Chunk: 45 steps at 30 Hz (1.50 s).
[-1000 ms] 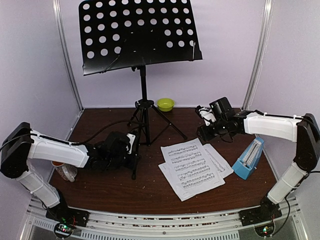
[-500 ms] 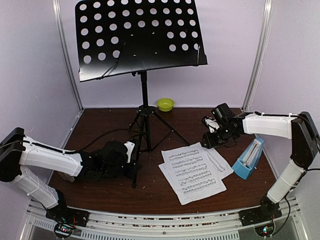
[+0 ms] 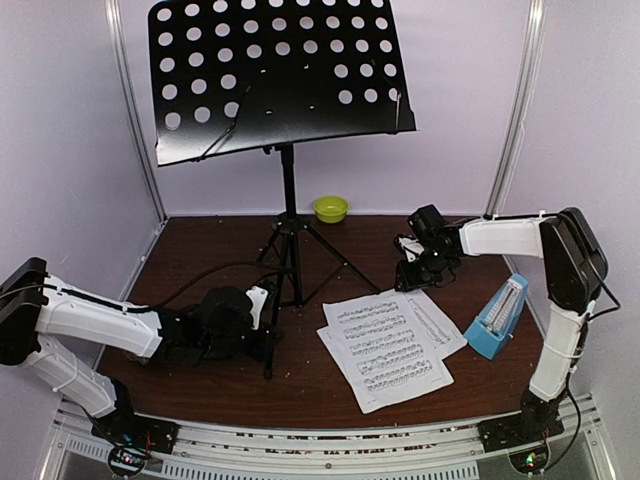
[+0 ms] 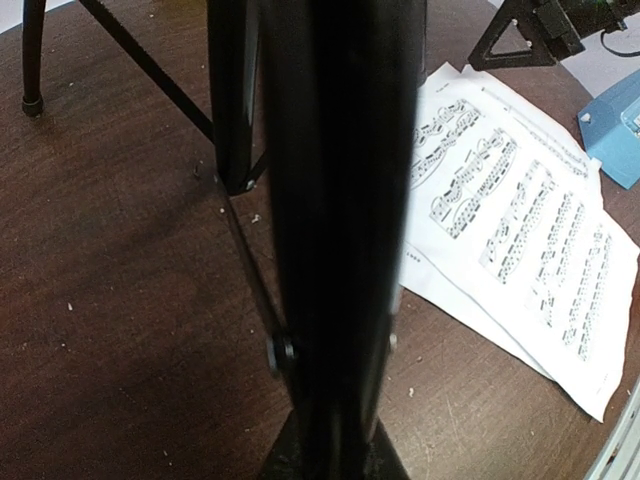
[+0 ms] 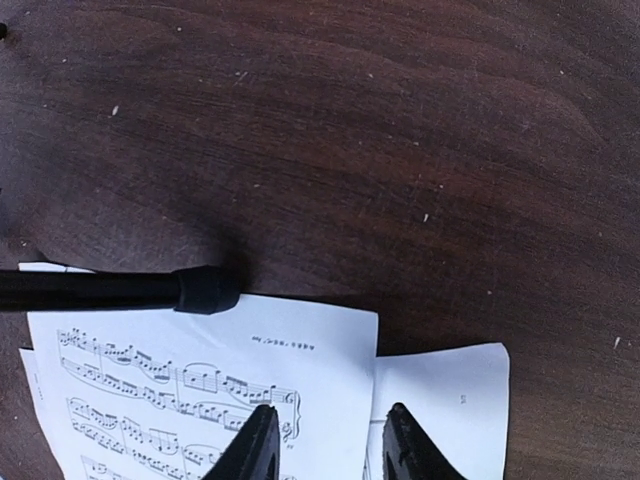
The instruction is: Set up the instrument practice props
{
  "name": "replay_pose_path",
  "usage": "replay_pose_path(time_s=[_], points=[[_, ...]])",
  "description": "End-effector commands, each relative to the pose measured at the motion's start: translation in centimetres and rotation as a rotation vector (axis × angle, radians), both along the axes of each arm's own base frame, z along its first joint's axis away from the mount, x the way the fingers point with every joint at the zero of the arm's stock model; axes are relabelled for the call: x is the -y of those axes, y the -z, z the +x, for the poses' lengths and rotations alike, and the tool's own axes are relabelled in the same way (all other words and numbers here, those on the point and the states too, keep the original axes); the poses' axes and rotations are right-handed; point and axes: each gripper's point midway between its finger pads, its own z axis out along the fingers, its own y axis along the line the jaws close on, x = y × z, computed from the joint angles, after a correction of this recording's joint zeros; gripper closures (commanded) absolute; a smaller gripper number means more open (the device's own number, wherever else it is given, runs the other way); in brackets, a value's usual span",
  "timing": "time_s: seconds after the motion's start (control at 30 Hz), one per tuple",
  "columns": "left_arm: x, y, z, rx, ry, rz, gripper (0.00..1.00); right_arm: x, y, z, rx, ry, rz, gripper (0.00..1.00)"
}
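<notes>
At near left, left gripper (image 3: 266, 336) is pinching a leg of the stand (image 3: 289, 190); right gripper (image 5: 325, 428) is hovering, spread, above the pages (image 5: 200, 365).

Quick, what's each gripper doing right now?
Left gripper: closed on a leg of the music stand.
Right gripper: open, empty, over the sheet music.

- We saw printed staves and notes on the white sheet-music pages (image 5: 180, 390), but no title or words we could read.
- One small line of print near the top page's edge was too tiny to read.
</notes>
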Motion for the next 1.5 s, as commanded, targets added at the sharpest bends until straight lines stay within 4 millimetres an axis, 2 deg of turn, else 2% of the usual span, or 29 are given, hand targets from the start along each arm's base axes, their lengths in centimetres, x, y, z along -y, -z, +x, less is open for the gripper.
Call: replay_pose_path(time_s=[0.0,0.17,0.4,0.7,0.77,0.9,1.07,1.2,1.27,1.37,1.47], points=[[-2.8,6.2,-4.7,-0.212,0.074,0.198,1.00,0.9,1.0,1.3,-0.019,0.014,-0.034,0.64],[-2.3,6.2,-4.5,-0.214,0.076,0.196,1.00,1.8,2.3,2.3,-0.053,0.016,-0.045,0.65],[-2.0,6.1,-4.3,-0.210,0.084,0.203,1.00,0.7,2.9,2.3,-0.095,-0.047,0.012,0.67],[-1.8,6.1,-4.1,-0.210,0.080,0.210,1.00,-0.7,4.1,1.6,-0.160,-0.078,0.090,0.80],[-1.9,6.0,-4.1,-0.208,0.079,0.213,1.00,-0.6,4.1,1.6,-0.160,-0.079,0.087,0.86],[-1.8,6.0,-3.9,-0.206,0.074,0.216,1.00,-0.1,3.8,1.4,-0.161,-0.067,0.081,1.00],[-1.7,6.0,-3.8,-0.205,0.072,0.219,1.00,0.4,3.0,0.7,-0.152,-0.063,0.079,1.00],[-1.6,5.8,-3.7,-0.204,0.068,0.219,1.00,0.9,1.6,-0.1,-0.128,-0.060,0.084,1.00],[-1.6,5.8,-3.6,-0.203,0.065,0.221,0.95,1.0,0.9,-0.6,-0.115,-0.058,0.091,1.00],[-1.5,5.6,-3.6,-0.199,0.066,0.210,0.81,1.3,0.1,-1.7,-0.107,-0.051,0.106,1.00],[-1.8,5.3,-3.5,-0.185,0.055,0.206,0.60,1.4,-0.5,-2.7,-0.107,-0.050,0.125,1.00]])
